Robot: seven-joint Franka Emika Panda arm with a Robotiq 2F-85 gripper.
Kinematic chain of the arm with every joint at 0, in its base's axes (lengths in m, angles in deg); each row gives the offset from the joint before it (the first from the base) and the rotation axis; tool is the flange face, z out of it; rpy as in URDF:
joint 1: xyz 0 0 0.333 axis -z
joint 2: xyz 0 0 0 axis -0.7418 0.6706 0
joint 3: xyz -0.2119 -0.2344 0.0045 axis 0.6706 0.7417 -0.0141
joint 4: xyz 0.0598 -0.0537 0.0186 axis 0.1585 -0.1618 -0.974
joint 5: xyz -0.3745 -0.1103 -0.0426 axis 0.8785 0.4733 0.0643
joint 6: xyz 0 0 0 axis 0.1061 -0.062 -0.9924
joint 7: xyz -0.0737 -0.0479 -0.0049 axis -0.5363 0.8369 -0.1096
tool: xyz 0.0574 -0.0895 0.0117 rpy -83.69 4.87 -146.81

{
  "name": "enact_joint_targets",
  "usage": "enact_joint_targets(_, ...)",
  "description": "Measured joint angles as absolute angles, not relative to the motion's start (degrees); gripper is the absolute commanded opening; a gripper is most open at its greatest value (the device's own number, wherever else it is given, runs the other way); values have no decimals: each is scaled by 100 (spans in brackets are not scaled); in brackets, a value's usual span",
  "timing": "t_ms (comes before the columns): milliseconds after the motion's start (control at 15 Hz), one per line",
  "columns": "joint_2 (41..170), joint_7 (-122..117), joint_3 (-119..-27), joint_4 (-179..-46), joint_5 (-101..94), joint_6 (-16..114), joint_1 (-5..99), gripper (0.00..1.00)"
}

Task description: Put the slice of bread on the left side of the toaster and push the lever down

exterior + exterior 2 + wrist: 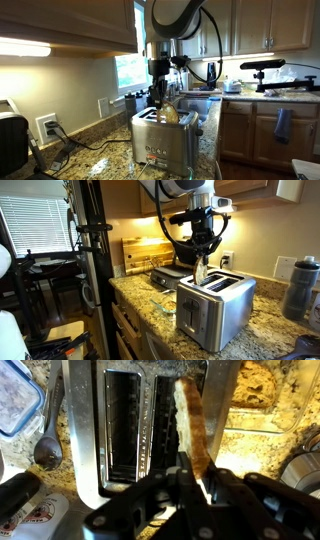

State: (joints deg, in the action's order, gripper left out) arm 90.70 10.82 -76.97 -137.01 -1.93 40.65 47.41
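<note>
Granite counter, steel toaster. Closed gripper pinches bread slice edge-on over a slot. Its tilt could snag the rim.

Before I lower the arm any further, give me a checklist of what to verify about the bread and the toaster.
1. Grip: the gripper is shut on the slice of bread: ok.
2. Slice edge-on and parallel to the slots of the toaster in the wrist view: ok.
3. Slice is at the slot on that picture's right; whether this is the wanted left side: cannot tell.
4. Neighbouring slot empty: ok.
5. Slice seated: not ok, it stands above the toaster top in an exterior view.
6. Lever position: ok, up and not pressed down.
</note>
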Motion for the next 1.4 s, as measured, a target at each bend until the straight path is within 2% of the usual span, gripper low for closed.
enact_joint_targets(200,9097,1098,-7644,-13701,-185,4118,4748,6)
enact_joint_targets(267,9106,1103,-7631,-13702,-182,4143,4756,40)
enact_joint_targets(400,9165,1104,-7616,-13715,-181,4169,4787,47)
enact_joint_targets(933,9368,1103,-7604,-13717,-182,4246,4808,98)
enact_joint_targets(1400,9269,1076,-7590,-13616,-226,3639,4814,100)
